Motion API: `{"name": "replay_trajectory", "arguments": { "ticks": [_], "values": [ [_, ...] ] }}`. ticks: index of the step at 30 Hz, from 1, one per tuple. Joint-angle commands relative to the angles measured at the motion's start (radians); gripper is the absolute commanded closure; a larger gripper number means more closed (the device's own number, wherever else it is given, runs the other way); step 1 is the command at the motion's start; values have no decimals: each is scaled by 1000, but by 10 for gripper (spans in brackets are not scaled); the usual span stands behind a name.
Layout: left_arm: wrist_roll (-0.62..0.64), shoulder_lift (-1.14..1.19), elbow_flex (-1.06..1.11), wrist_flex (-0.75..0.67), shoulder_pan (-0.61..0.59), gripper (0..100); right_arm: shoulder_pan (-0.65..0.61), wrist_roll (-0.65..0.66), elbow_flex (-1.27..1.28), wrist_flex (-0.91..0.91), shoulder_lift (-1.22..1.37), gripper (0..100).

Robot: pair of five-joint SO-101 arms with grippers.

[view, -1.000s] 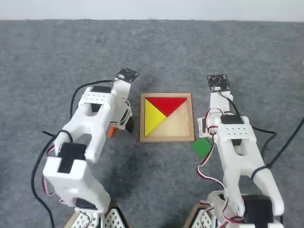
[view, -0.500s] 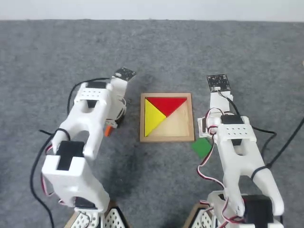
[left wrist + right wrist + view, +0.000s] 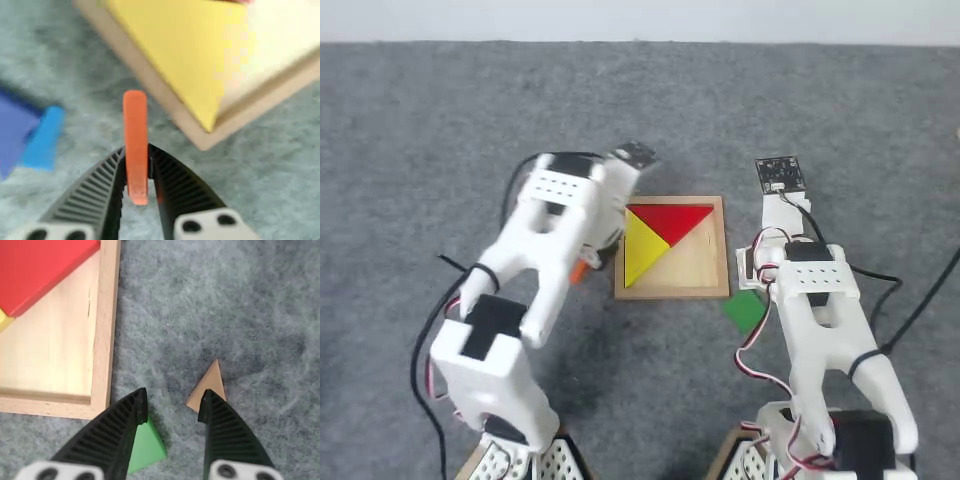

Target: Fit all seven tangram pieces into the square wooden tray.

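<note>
The square wooden tray (image 3: 670,291) holds a red triangle (image 3: 670,220) and a yellow triangle (image 3: 640,250). My left gripper (image 3: 136,170) is shut on an orange piece (image 3: 135,150), held on edge just off the tray's left rim (image 3: 165,105), near the yellow triangle (image 3: 185,50). The orange piece (image 3: 578,270) peeks out under the left arm. My right gripper (image 3: 173,400) hangs open over the carpet beside the tray's right rim (image 3: 107,325). A small tan triangle (image 3: 207,387) lies by one finger and a green piece (image 3: 145,445) by the other.
A dark blue piece (image 3: 12,130) and a light blue piece (image 3: 42,137) lie on the grey carpet left of the tray. The green piece (image 3: 744,310) sits off the tray's near right corner, next to the right arm (image 3: 810,290).
My left arm has swung right toward the tray's left edge with the orange piece in its gripper. The right arm has stayed put.
</note>
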Motion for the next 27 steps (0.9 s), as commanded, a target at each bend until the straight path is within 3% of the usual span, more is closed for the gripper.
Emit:
{"name": "replay_trajectory", "arguments": {
  "ticks": [1,8,17,27],
  "values": [
    [-9,-14,24,-32,55,987,10,-2,-11,-19,-27,830],
    [-3,-12,28,-61,-37,840,10,-2,-11,-16,-27,830],
    [-40,-12,27,-112,-114,867,10,-2,-11,-13,-25,830],
    [-55,-12,30,-112,-109,848,8,-2,-11,-15,-25,830]
  ]
}}
